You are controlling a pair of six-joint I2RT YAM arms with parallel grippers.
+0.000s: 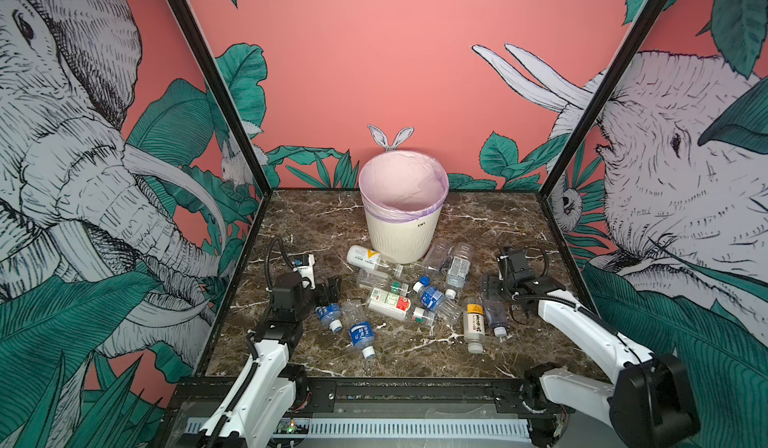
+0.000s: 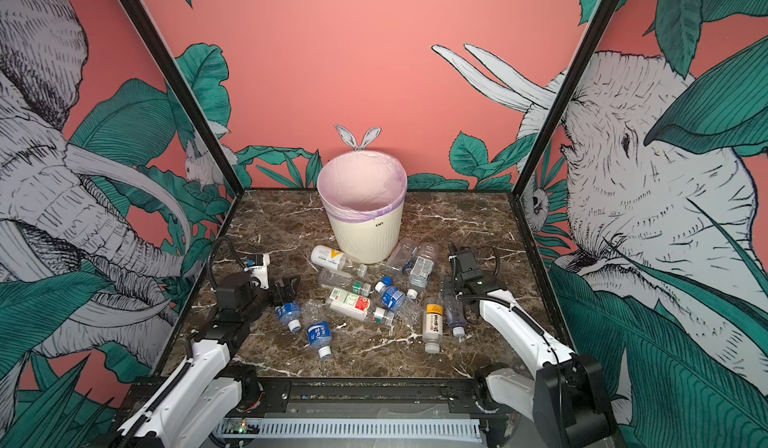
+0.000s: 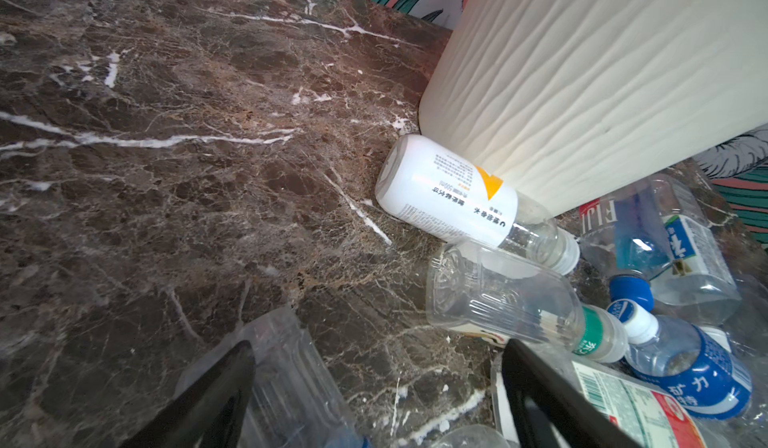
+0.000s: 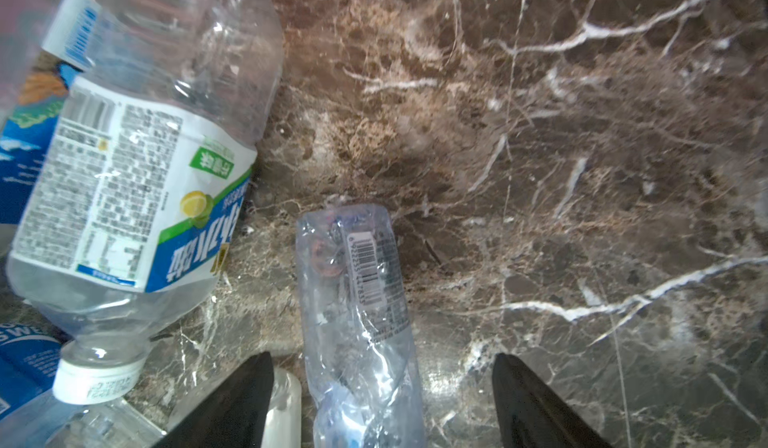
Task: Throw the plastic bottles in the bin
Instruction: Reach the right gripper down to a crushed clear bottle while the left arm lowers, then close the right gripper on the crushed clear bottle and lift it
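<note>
Plastic bottles lie on their sides on the dark marble counter, clustered across its middle between the 2 arms and in front of the bin. The bin stands upright near the middle of the counter's far edge, its pale pink liner folded over the rim. A white bottle with a yellow mark lies touching the bin's base. Toward the counter's left edge, the left gripper is low over the end of the cluster. Its jaws are spread wide, with a clear ribbed bottle between them, nearer 1 finger than the other. Toward the right edge, the right gripper is also down, jaws likewise apart, straddling a crumpled clear bottle with a gap on each side. Just beside that bottle lies a bottle with a yellow-black label, its cap toward the near edge.
</note>
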